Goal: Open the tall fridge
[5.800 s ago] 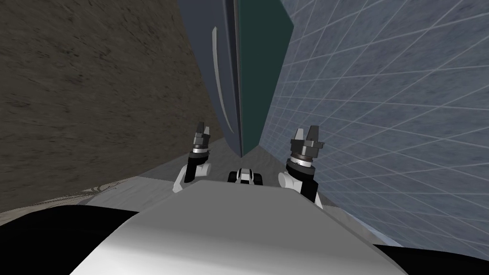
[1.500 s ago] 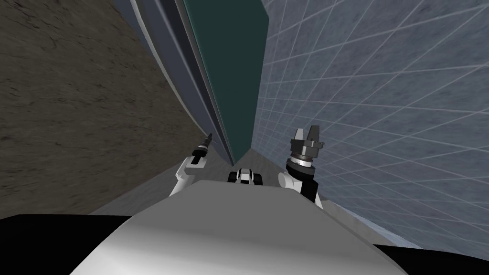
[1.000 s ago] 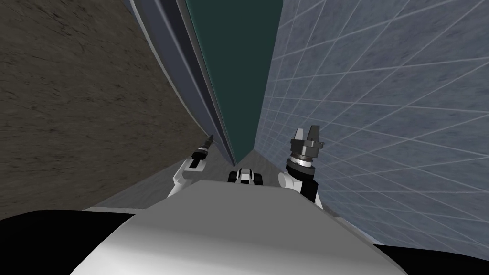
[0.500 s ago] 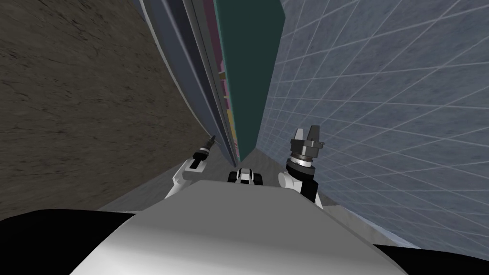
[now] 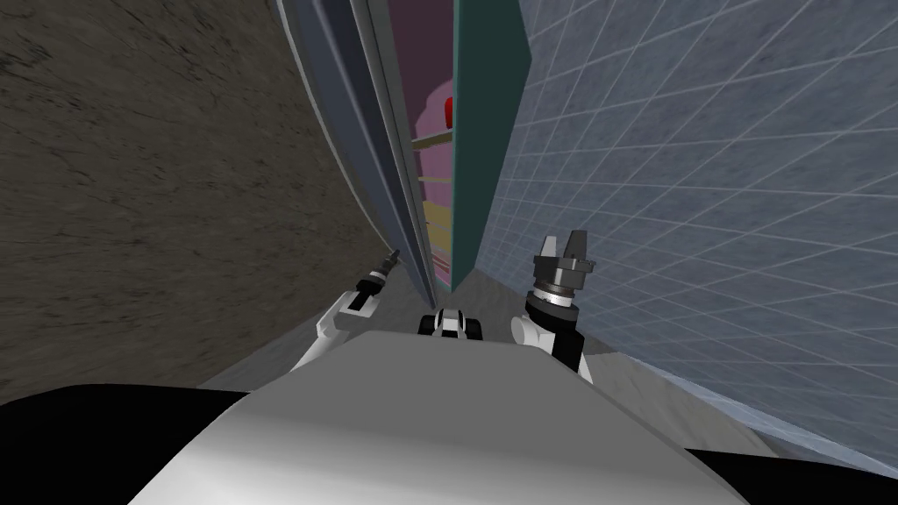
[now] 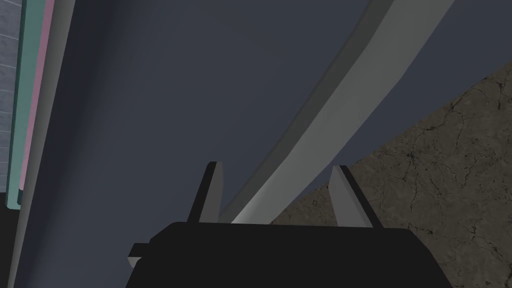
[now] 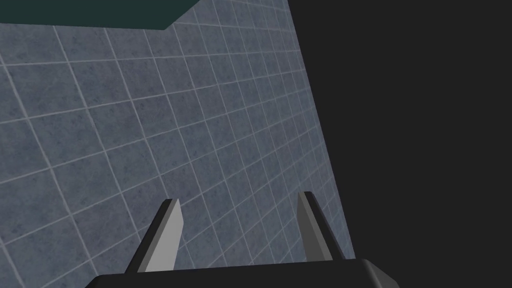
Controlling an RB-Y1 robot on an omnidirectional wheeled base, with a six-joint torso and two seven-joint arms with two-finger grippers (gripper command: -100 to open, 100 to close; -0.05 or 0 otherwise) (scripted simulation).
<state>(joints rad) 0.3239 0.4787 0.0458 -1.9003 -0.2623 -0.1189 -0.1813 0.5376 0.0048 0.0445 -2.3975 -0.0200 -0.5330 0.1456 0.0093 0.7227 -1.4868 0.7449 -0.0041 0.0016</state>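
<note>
The tall fridge (image 5: pixel 487 105) has a dark teal side and a dark blue-grey door (image 5: pixel 351 105) that stands ajar. Through the gap I see a pink inside (image 5: pixel 430 88) with shelves and a small red thing (image 5: pixel 448 111). My left gripper (image 5: pixel 392 256) is at the door's front. In the left wrist view the door's (image 6: pixel 150 100) curved light grey handle (image 6: pixel 340 100) runs between the fingers of the left gripper (image 6: pixel 277 167), close to one finger (image 6: pixel 214 192) and apart from the other. My right gripper (image 5: pixel 564 237) stands open and holds nothing, right of the fridge.
A blue-grey tiled wall (image 5: pixel 702 175) runs close along the fridge's right side and faces the right gripper (image 7: pixel 240 202). A rough brown wall (image 5: pixel 131 175) stands on the left. A black area (image 7: pixel 425 125) lies beyond the tiled wall's edge.
The fridge door has swung away from the body, and the gap has widened from a thin slit to show the pink shelves. My left hand stayed at the handle. The right arm has not moved.
</note>
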